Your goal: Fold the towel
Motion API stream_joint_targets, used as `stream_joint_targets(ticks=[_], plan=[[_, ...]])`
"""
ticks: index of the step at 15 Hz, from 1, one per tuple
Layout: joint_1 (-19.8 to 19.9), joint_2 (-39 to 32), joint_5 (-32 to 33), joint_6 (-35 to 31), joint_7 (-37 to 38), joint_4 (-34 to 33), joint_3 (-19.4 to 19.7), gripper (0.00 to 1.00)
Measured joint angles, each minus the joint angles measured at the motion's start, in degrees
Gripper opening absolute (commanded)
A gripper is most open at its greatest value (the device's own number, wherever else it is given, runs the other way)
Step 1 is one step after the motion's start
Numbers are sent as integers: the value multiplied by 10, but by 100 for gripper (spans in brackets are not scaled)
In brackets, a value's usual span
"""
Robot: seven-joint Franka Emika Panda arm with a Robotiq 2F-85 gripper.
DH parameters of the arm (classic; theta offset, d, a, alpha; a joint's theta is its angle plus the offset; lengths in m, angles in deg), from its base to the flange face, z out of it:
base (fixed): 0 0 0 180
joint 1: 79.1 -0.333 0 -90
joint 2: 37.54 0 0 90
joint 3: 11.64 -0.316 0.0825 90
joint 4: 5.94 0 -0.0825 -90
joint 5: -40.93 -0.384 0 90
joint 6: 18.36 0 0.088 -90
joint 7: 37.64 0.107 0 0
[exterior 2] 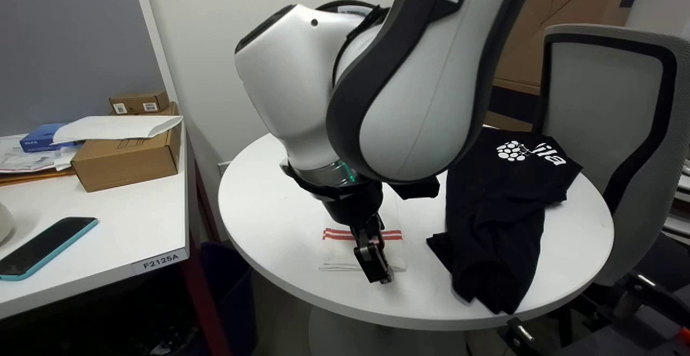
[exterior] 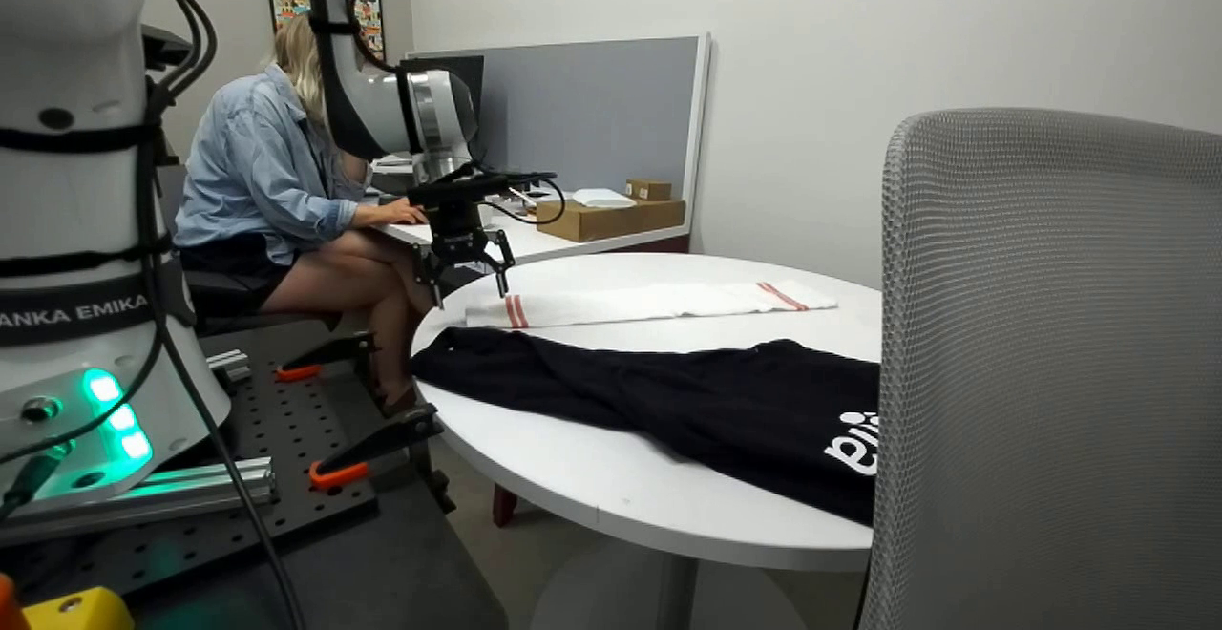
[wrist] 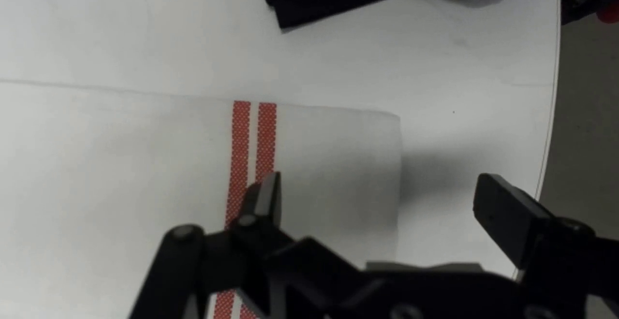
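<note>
White towel (wrist: 159, 164), edge beneath parted fingers (wrist: 510, 217), clears garment (exterior 2: 493, 210).

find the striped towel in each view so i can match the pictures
In an exterior view: towel mid-picture, behind the black garment.
In an exterior view: towel below centre, partly hidden by the arm.
Wrist view: towel across the left and lower middle.
Shared landmark: the black garment, visible in all three views.

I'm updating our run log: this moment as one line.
towel: long strip, not gripped | gripper: open, straddling towel's end edge | black garment: beside towel
</note>
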Motion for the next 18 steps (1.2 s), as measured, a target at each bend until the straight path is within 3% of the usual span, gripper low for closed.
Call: stream_joint_targets(ticks=[6, 8, 10, 17, 18], plan=[[-10, -27, 34, 0, 40, -28, 3, 91], [-10, -35, 39, 0, 45, -33, 4, 67], [-10, -43, 44, 0, 51, -38, 5, 56], [-10, -43, 41, 0, 54, -47, 2, 2], [-10, -39, 36, 0, 54, -49, -1, 1]])
